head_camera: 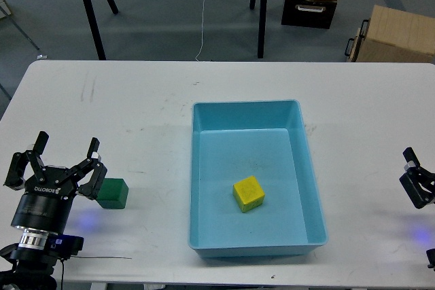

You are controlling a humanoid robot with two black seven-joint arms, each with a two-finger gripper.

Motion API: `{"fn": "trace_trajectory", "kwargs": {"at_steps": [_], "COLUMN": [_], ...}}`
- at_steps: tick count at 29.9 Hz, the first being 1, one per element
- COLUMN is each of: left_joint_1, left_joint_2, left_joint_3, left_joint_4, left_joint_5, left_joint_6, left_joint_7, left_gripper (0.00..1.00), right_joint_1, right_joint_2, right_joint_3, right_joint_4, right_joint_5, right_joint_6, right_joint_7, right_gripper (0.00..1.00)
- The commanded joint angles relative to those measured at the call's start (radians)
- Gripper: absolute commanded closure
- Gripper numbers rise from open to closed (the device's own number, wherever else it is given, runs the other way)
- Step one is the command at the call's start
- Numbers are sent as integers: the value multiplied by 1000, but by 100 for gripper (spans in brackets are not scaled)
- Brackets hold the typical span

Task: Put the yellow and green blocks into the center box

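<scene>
The left pincer (64,157) is standing spread wide and empty, with the green block (113,193) sitting on the desk (136,113) just beside its right-hand fingers. The yellow block (249,193) is already lying inside the center box (307,168), so the green pick looks to be the step in hand, calling for the fingers to straddle the cube. The right pincer (416,181) is showing only partly at the edge; I cannot tell its state.

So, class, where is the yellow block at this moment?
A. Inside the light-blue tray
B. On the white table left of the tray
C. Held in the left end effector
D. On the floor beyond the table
A: the yellow block lies on the floor of the light-blue tray, while the green block sits outside on the table by the left end effector.
</scene>
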Motion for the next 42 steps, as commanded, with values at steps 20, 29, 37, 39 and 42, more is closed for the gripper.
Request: {"fn": "trace_trajectory", "kwargs": {"at_steps": [20, 29, 37, 39, 42], "left_joint_1": [-166, -449, -905, -1031, -1205], "left_joint_2": [416, 830, 887, 884, 875], "left_joint_3": [-179, 77, 627, 788, 997], "left_joint_4": [-11, 6, 25, 23, 26], "left_joint_5": [-15, 69, 324, 397, 465], "left_joint_6": [0, 0, 0, 0, 0], "left_joint_7": [-91, -83, -83, -83, -83], "left_gripper": [0, 0, 0, 0, 0], "right_joint_1": [-73, -71, -76, -76, -73], "right_joint_2": [-55, -33, -32, -29, -19], "right_joint_3": [35, 50, 52, 52, 50], "right_joint_4": [39, 42, 42, 41, 39], "right_joint_5": [-1, -1, -1, -1, -2], "right_joint_6": [0, 0, 0, 0, 0], "right_joint_7": [0, 0, -2, -2, -2], "right_gripper": [2, 2, 2, 2, 2]}}
